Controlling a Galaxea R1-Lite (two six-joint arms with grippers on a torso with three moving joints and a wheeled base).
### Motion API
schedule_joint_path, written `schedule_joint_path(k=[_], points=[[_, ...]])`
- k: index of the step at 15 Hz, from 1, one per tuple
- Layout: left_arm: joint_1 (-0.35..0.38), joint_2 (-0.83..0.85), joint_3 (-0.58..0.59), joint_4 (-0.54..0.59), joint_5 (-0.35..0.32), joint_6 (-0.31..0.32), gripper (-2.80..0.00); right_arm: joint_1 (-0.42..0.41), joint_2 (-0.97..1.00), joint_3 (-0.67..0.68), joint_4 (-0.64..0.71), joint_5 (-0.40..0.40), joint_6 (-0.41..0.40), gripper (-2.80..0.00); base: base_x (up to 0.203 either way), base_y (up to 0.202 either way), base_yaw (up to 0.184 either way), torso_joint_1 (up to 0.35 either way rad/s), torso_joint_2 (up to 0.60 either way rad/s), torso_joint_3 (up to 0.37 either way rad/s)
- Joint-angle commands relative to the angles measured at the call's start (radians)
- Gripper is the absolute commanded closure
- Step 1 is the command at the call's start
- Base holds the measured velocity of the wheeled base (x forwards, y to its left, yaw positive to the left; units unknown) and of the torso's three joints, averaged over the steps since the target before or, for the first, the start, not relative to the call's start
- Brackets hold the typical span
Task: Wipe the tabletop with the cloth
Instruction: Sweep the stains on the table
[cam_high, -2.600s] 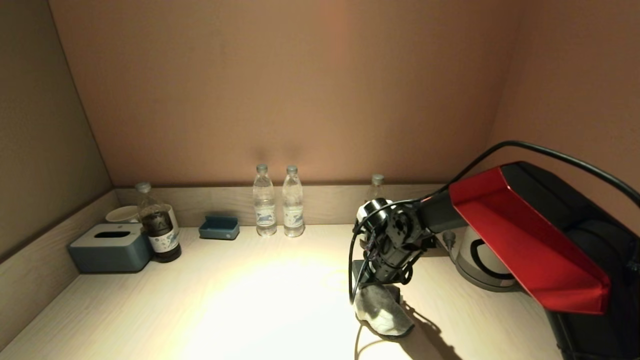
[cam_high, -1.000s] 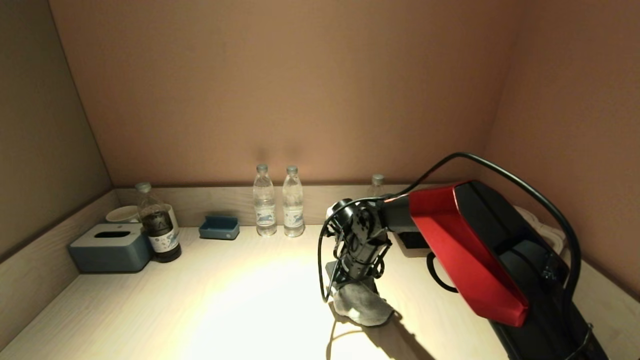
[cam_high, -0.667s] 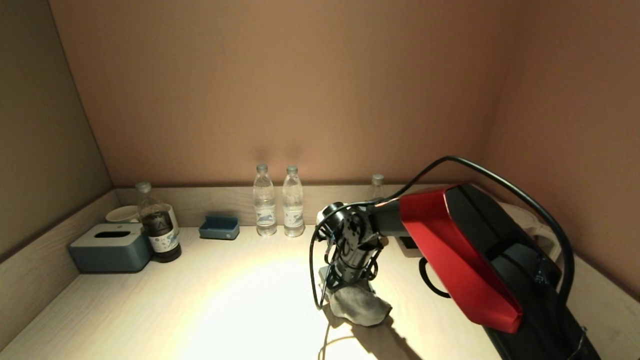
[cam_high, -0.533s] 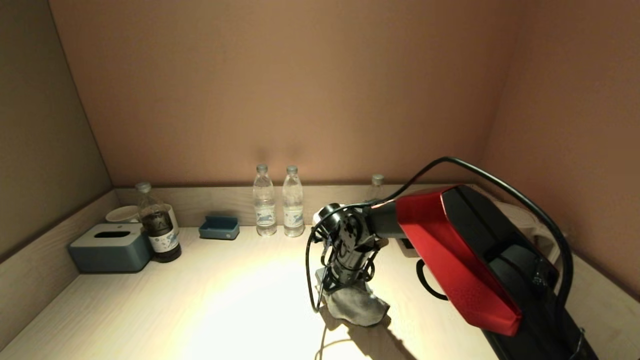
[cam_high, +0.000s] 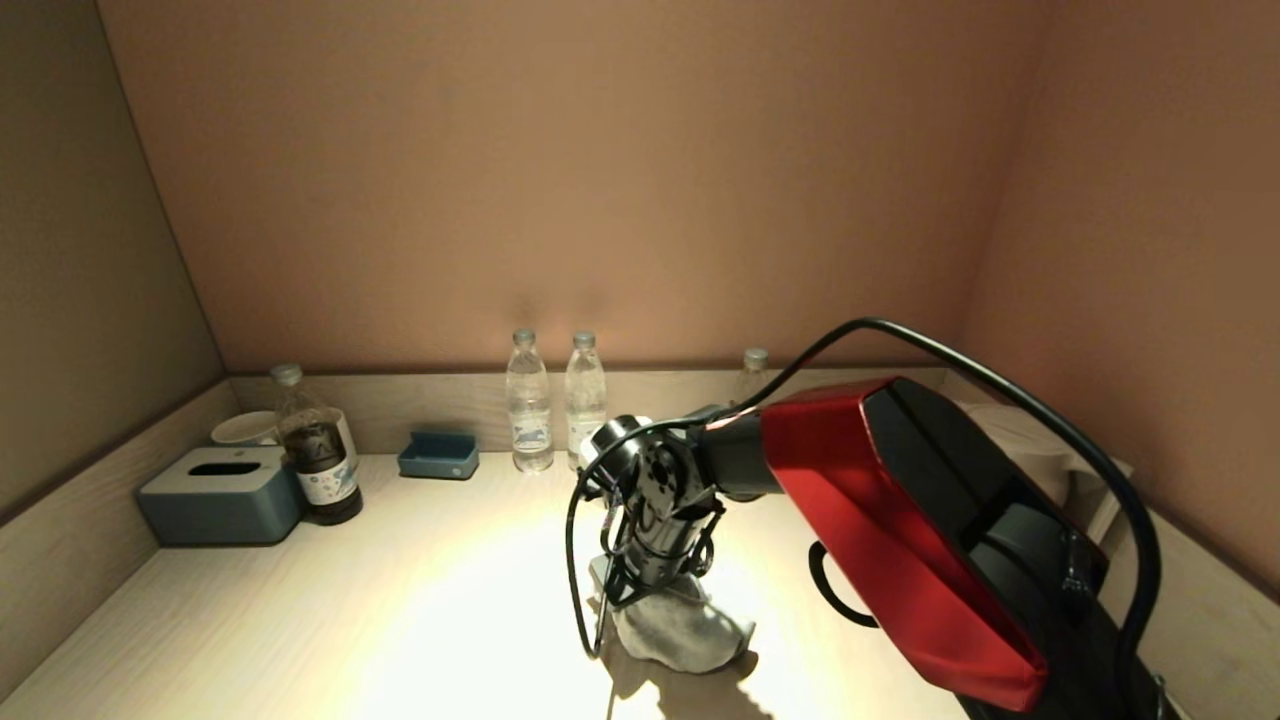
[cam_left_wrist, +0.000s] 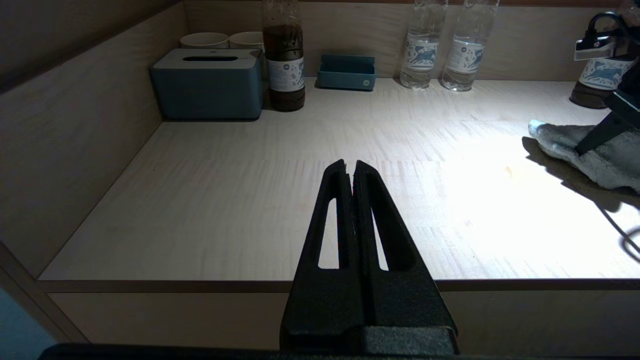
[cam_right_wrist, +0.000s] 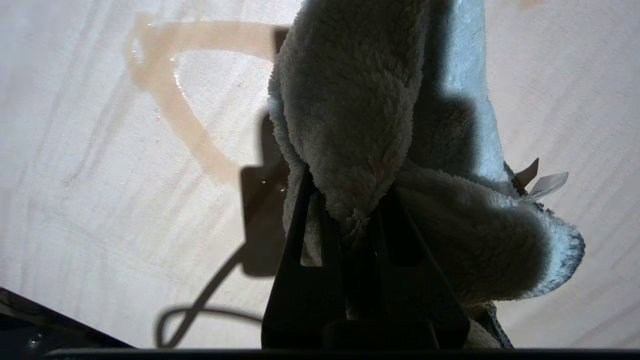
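A grey fluffy cloth (cam_high: 680, 637) lies bunched on the light wooden tabletop (cam_high: 350, 600), near its middle front. My right gripper (cam_high: 640, 590) points down and is shut on the cloth (cam_right_wrist: 360, 115), pressing it onto the table. In the right wrist view a brownish wet streak (cam_right_wrist: 165, 95) curves across the wood beside the cloth. The cloth also shows in the left wrist view (cam_left_wrist: 590, 150). My left gripper (cam_left_wrist: 350, 165) is shut and empty, parked at the table's front edge, out of the head view.
Along the back wall stand two water bottles (cam_high: 556, 415), a third bottle (cam_high: 752, 372), a small blue tray (cam_high: 438, 455), a dark drink bottle (cam_high: 318, 462), a blue tissue box (cam_high: 220, 495) and white cups (cam_high: 245, 428). Walls close the left, back and right sides.
My right gripper has dragged the cloth leftward across the table, from the right side toward the middle. The left arm has not moved.
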Motion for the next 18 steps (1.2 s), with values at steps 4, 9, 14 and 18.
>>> schedule_joint_path(k=[4, 9, 14, 18], points=[[0.000, 0.000, 0.000, 0.000, 0.000, -0.001, 0.00, 0.055, -0.020, 0.004, 0.006, 0.003, 0.002, 0.00, 0.000, 0.000, 0.000, 0.000, 0.00, 0.000], [0.000, 0.000, 0.000, 0.000, 0.000, -0.001, 0.00, 0.111, -0.023, 0.005, 0.002, 0.007, 0.002, 0.00, 0.000, 0.000, 0.000, 0.000, 0.00, 0.000], [0.000, 0.000, 0.000, 0.000, 0.000, -0.001, 0.00, 0.161, -0.017, 0.005, 0.000, 0.007, -0.003, 0.00, 0.000, 0.000, 0.000, 0.000, 0.00, 0.000], [0.000, 0.000, 0.000, 0.000, 0.000, -0.001, 0.00, 0.166, 0.011, 0.000, -0.018, -0.001, -0.043, 0.00, 0.000, 0.000, 0.000, 0.000, 0.00, 0.000]])
